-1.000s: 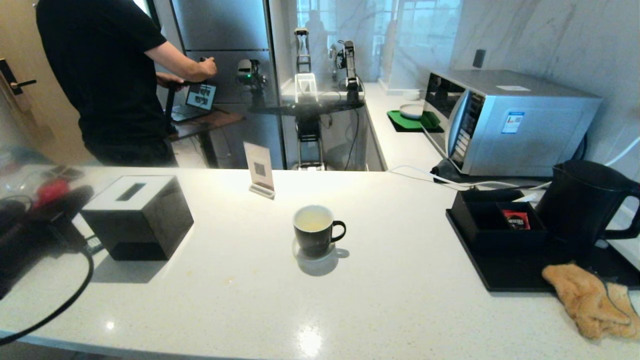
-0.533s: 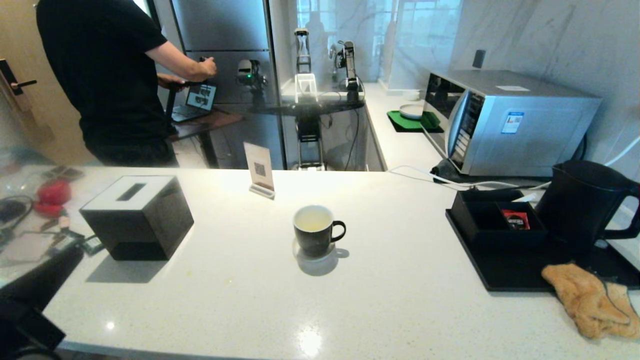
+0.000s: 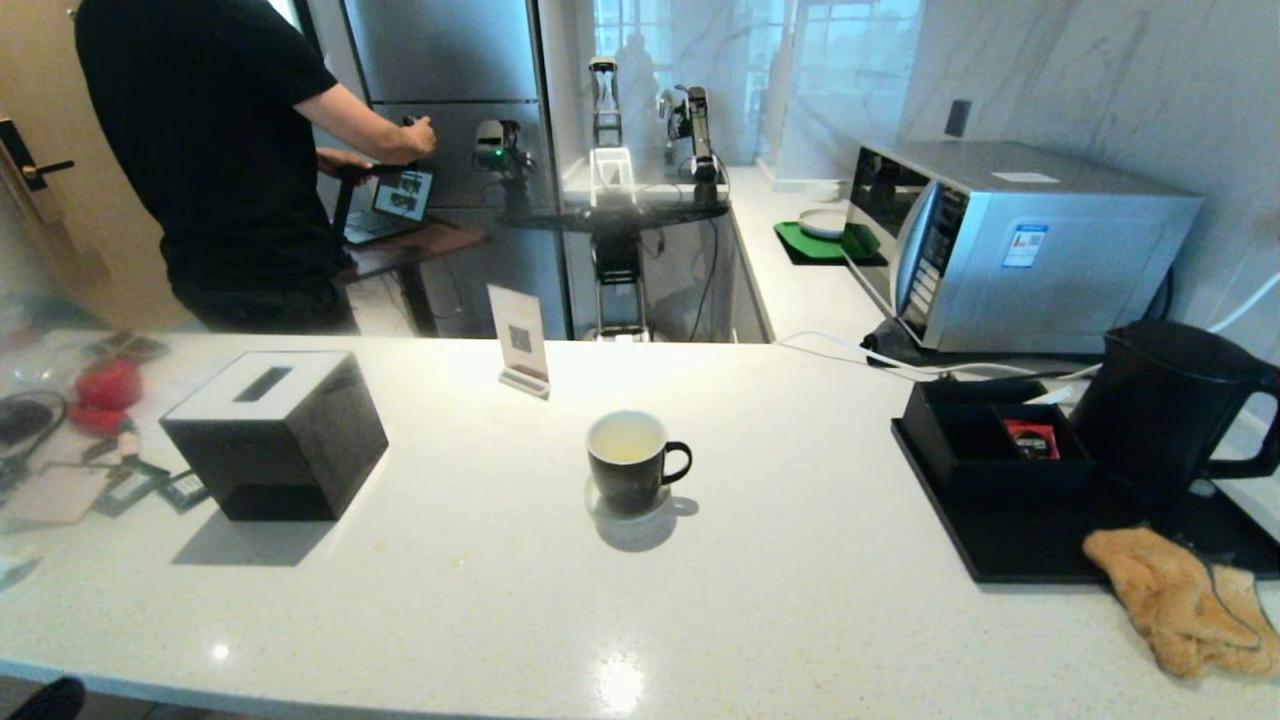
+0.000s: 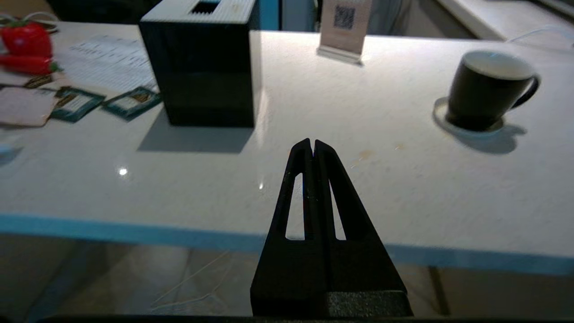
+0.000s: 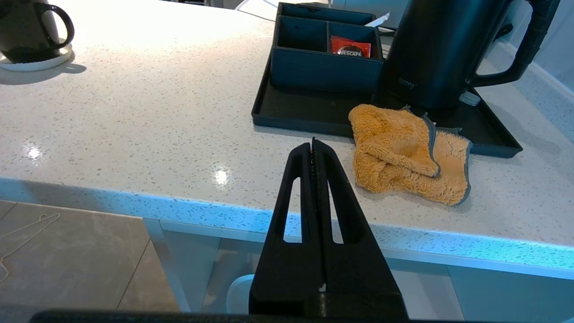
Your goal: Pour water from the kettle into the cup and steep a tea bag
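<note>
The matte black kettle (image 3: 1165, 410) (image 5: 430, 54) stands upright at the back of a black tray (image 3: 1000, 555) on the right, its handle pointing right. The small black cup (image 3: 628, 465) (image 4: 484, 89) (image 5: 27, 31) sits on a white coaster mid-counter, its inside pale, handle to the right. A red sachet (image 3: 1032, 438) (image 5: 350, 46) lies in a black compartment box. My left gripper (image 4: 312, 142) is shut and empty, low at the counter's front edge, left of the cup. My right gripper (image 5: 313, 142) is shut and empty, low before the tray.
A black tissue box (image 3: 275, 435) and a QR sign (image 3: 520, 345) stand left of the cup. Teal packets (image 4: 76, 103) and red items (image 3: 100, 395) lie far left. An orange cloth (image 3: 1180, 600) overlaps the tray's front. A microwave (image 3: 1010, 240) is behind; a person (image 3: 220, 150) stands back left.
My left arm has dropped from the counter's left side down out of the head view, uncovering the items there. Cup and kettle have not moved.
</note>
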Tool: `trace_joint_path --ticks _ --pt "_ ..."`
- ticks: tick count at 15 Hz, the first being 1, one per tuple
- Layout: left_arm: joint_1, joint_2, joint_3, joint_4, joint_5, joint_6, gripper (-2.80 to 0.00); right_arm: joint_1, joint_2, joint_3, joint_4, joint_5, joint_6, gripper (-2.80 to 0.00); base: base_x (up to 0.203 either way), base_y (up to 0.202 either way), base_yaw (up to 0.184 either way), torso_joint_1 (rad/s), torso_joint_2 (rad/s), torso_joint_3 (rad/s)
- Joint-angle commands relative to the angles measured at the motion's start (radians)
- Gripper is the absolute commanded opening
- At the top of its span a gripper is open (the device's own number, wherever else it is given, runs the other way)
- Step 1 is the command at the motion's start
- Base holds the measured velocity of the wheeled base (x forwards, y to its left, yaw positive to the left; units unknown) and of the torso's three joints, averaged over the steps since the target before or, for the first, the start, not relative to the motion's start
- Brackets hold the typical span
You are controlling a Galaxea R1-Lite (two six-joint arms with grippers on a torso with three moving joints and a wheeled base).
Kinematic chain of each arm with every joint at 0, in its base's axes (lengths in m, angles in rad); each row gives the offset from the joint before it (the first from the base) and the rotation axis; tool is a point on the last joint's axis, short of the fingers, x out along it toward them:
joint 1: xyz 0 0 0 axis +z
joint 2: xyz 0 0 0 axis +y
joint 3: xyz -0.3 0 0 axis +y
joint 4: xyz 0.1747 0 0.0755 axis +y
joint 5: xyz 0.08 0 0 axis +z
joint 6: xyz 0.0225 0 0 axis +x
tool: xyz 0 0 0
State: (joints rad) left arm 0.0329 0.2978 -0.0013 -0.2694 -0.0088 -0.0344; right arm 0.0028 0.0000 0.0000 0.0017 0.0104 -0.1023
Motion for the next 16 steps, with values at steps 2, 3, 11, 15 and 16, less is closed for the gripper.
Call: trace_joint_path --ticks 2,3,11,15,16 --pt "-0.032 -0.251 0.001 0.179 0.024 0.047 -2.80 0.000 0.002 0.000 0.000 0.000 -0.002 -2.80 0.000 0.000 0.000 0.000 0.00 0.000" --pt "-0.033 -0.290 0.001 0.228 0.021 0.061 -2.80 0.000 0.002 0.000 0.000 0.000 -0.002 -2.80 0.000 0.000 0.000 0.000 0.00 0.000" --pt "-0.034 -0.296 0.001 0.263 0.018 0.057 -2.80 0.000 0.002 0.000 0.000 0.000 0.000 -2.80 0.000 0.000 0.000 0.000 0.00 0.000" --pt "-0.034 -0.296 0.001 0.262 0.018 0.055 -2.80 0.000 0.002 0.000 0.000 0.000 -0.002 -2.80 0.000 0.000 0.000 0.000 0.00 0.000" --pt "-0.034 -0.295 0.001 0.262 0.018 0.055 -2.80 0.000 0.001 0.000 0.000 0.000 -0.007 -2.80 0.000 0.000 0.000 0.000 0.00 0.000"
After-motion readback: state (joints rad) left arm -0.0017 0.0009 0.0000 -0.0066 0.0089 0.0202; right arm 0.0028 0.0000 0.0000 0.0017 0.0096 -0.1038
